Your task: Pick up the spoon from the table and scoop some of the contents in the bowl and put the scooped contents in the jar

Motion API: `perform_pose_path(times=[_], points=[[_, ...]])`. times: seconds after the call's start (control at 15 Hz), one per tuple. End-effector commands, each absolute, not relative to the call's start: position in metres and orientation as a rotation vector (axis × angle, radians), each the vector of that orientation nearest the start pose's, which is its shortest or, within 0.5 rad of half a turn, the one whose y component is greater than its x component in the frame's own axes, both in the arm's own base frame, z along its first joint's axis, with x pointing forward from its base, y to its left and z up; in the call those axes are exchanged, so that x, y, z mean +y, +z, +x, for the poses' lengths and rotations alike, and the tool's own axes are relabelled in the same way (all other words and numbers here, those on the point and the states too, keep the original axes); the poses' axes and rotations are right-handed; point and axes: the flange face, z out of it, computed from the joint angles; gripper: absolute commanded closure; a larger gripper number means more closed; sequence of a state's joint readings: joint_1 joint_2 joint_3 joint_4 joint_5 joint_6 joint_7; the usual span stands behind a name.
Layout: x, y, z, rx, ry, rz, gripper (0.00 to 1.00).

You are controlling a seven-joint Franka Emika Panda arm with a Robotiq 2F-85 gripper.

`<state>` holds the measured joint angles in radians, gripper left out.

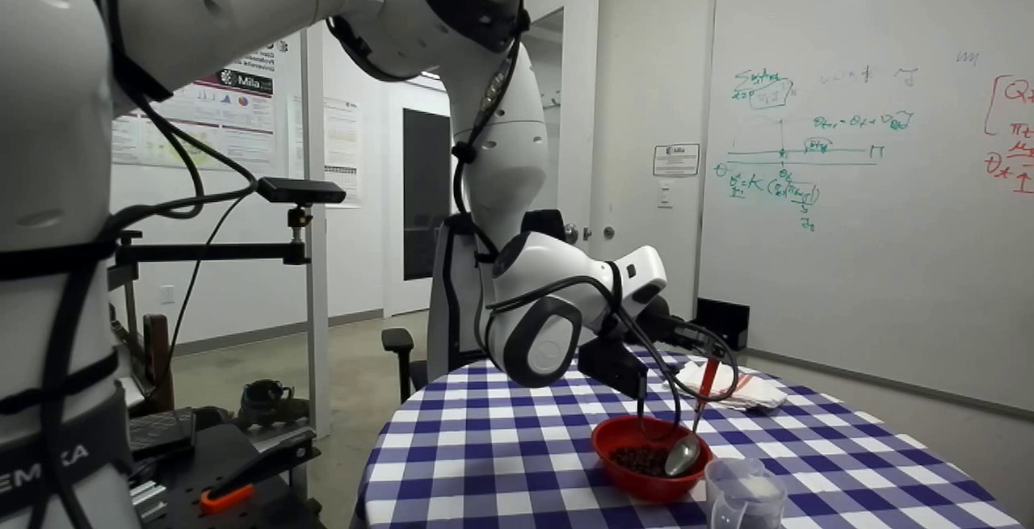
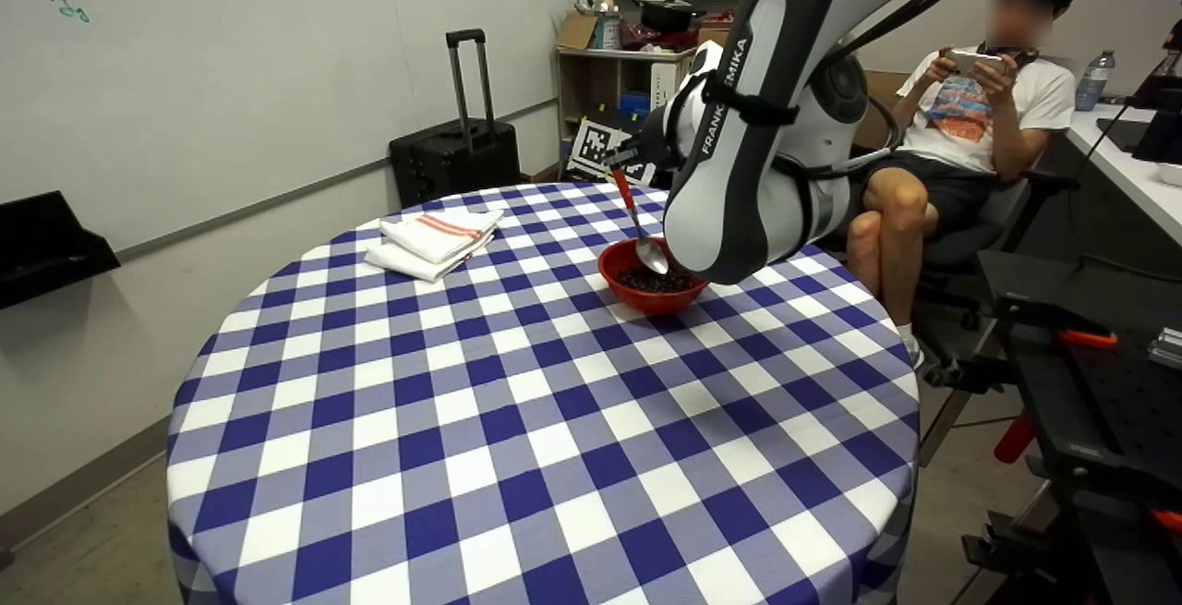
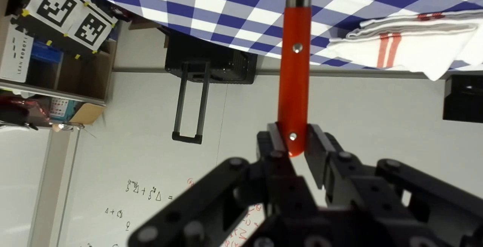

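The spoon has a red handle and a metal head. My gripper (image 3: 293, 141) is shut on the handle end of the spoon (image 3: 294, 77) in the wrist view. In both exterior views the spoon (image 1: 683, 456) (image 2: 651, 256) hangs steeply tilted, its head at the red bowl (image 1: 638, 487) (image 2: 656, 303). I cannot tell whether the head touches the dark contents. The gripper (image 1: 712, 343) is above and beyond the bowl. The clear jar (image 1: 745, 497) stands close beside the bowl in an exterior view; it is hidden elsewhere. The table (image 1: 477, 472) (image 2: 443, 457) has a blue-and-white checked cloth.
A folded white cloth (image 1: 751, 388) (image 2: 434, 240) with red stripes lies on the table, also in the wrist view (image 3: 415, 43). A whiteboard wall (image 1: 872, 287) runs behind the table. A person (image 2: 988, 115) sits beyond the table, and a black suitcase (image 2: 457, 162) stands behind it.
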<state>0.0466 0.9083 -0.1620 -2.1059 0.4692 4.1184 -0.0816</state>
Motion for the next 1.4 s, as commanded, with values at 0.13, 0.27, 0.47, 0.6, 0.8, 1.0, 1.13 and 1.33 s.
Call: perform_pose_path(times=[0.13,0.27,0.47,0.6,0.8,1.0,1.13,1.33], points=[[-0.119,0.131,0.557,0.527,-1.899,-2.968,0.95],[-0.105,0.120,0.551,0.460,-1.864,-3.001,0.95],[-0.086,0.102,0.544,0.353,-1.825,-3.037,0.95],[-0.080,0.094,0.542,0.293,-1.781,-3.056,0.95],[-0.075,0.090,0.543,0.234,-1.753,-3.075,0.95],[-0.080,0.089,0.547,0.206,-1.697,-3.101,0.95],[-0.086,0.087,0.551,0.194,-1.580,-3.136,0.95],[-0.095,0.081,0.562,0.170,-1.314,-3.160,0.95]])
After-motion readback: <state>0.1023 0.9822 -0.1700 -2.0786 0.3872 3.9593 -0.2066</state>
